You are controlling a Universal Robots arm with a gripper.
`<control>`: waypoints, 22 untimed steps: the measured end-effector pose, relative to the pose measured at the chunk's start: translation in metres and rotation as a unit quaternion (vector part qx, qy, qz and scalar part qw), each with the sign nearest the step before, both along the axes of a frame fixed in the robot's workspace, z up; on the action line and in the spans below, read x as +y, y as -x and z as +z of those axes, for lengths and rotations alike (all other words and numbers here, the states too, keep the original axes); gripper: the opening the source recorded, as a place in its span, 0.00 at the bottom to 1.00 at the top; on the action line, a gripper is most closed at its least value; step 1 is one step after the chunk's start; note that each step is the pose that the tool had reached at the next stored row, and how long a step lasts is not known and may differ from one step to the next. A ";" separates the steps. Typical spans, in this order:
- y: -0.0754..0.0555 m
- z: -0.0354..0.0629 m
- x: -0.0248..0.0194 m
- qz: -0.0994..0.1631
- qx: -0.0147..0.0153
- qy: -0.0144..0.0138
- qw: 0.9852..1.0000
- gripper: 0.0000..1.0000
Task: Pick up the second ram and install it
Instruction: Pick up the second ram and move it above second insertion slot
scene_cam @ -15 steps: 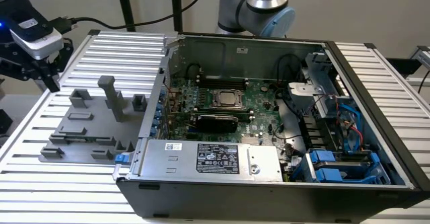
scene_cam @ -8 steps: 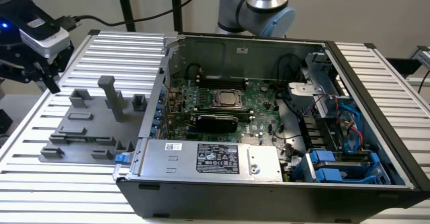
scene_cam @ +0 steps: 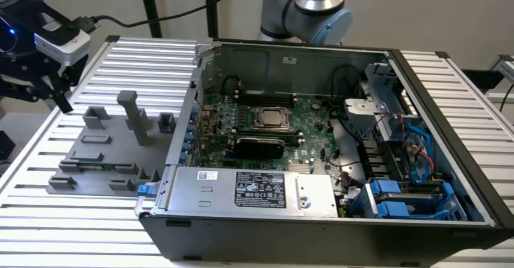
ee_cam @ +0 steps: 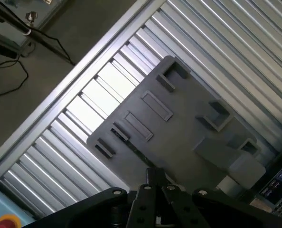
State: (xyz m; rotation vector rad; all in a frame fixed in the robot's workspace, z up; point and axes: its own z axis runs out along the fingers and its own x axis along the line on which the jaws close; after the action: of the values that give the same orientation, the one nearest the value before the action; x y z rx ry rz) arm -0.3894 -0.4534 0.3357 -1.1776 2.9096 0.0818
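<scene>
Second ram (scene_cam: 90, 166) lies untouched on the grey fixture plate (scene_cam: 105, 144); pick not started, install not started.

Largest first: the open computer case (scene_cam: 449, 129) sits on the slatted table (scene_cam: 48, 220), with the green motherboard (scene_cam: 309, 147) inside and the CPU socket (scene_cam: 271, 118) mid-board. What fills the memory slots beside the socket is too dark to tell. The fixture plate is just beside the case, on the exterior view's left. The gripper (scene_cam: 61, 99) hangs above the plate's far edge, away from the case and apart from the ram. In the wrist view the gripper (ee_cam: 155, 175) looks clenched on nothing, and the second ram (ee_cam: 134, 149) is a thin strip low on the plate. Judged progress: whole task left.
</scene>
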 end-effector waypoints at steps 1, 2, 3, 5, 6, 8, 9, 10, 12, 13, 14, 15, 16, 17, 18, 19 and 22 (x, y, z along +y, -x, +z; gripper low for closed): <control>0.000 -0.0003 0.0000 0.009 0.000 0.000 1.000 0.11; 0.000 -0.0006 0.0000 0.018 0.000 0.000 1.000 0.11; 0.000 -0.0009 0.0000 0.027 0.000 0.000 1.000 0.11; 0.000 -0.0015 0.0000 0.045 -0.001 0.000 0.999 0.11; 0.000 -0.0018 0.0000 0.054 -0.001 0.000 0.999 0.11; 0.000 -0.0023 0.0000 0.072 -0.001 0.000 0.997 0.11; 0.000 -0.0025 -0.0001 0.082 -0.002 0.000 0.997 0.11; 0.000 -0.0026 -0.0001 0.090 -0.002 0.000 0.996 0.11; 0.000 -0.0031 0.0000 0.109 -0.003 0.000 0.994 0.11; 0.000 -0.0033 0.0000 0.118 -0.004 0.000 0.993 0.11; 0.000 -0.0035 0.0000 0.127 -0.004 0.000 0.992 0.11; 0.000 -0.0037 0.0000 0.136 -0.005 0.000 0.991 0.11; 0.000 -0.0040 0.0000 0.145 -0.006 0.000 0.989 0.11; 0.000 -0.0043 0.0000 0.154 -0.007 0.000 0.988 0.11; 0.000 -0.0048 0.0000 0.162 -0.009 0.001 0.987 0.11; 0.000 -0.0052 0.0000 0.172 -0.010 0.001 0.985 0.11; 0.000 -0.0065 0.0000 0.199 -0.014 0.001 0.980 0.11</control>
State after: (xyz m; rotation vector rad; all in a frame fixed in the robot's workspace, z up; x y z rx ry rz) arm -0.3893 -0.4534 0.3292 -1.7248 2.6045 0.0598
